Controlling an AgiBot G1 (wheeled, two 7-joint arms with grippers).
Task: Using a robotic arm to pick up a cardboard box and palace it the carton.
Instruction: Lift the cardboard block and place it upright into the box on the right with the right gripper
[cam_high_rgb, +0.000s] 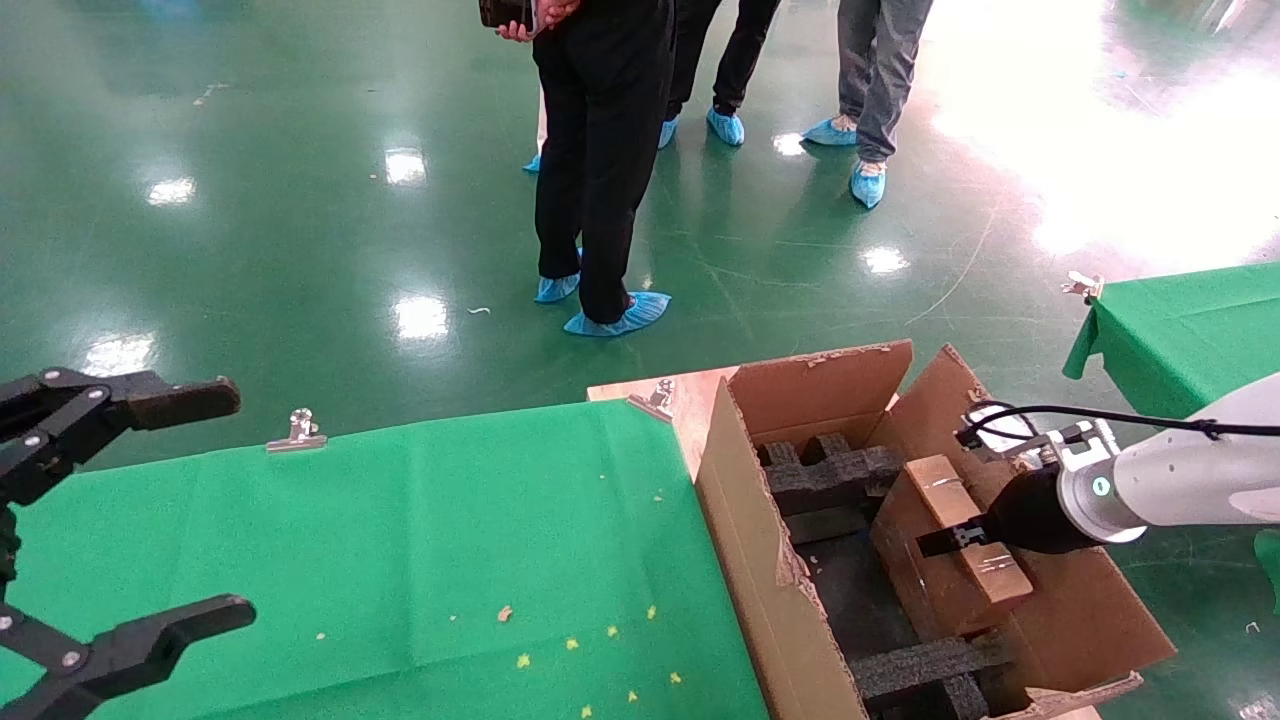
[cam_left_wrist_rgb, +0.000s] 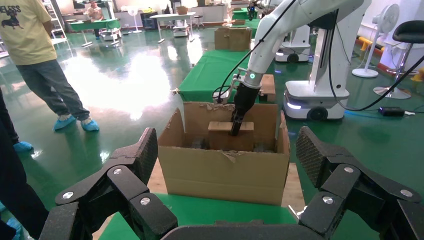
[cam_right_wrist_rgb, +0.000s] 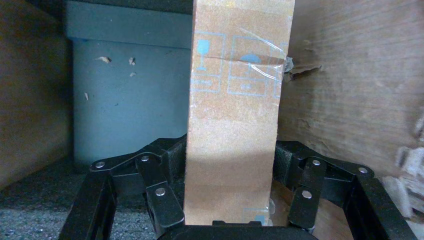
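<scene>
Right gripper (cam_high_rgb: 950, 541): fingers clenching the box (cam_high_rgb: 968, 545) by its broad faces; lowering it upright inside the carton (cam_high_rgb: 760, 520), clearing the foam (cam_high_rgb: 815, 480) at 10 o'clock.
Left gripper (cam_high_rgb: 150, 510): idling over the table (cam_high_rgb: 450, 520) at 9 o'clock; fingers spread, grasping nothing.

carton (cam_high_rgb: 760, 560): on right end of bench (cam_high_rgb: 400, 560) | cardboard box (cam_high_rgb: 950, 560): inside carton, toward its right wall | foam blocks (cam_high_rgb: 825, 478): in carton, at its back and front ends | people (cam_high_rgb: 600, 150): on floor behind bench
</scene>
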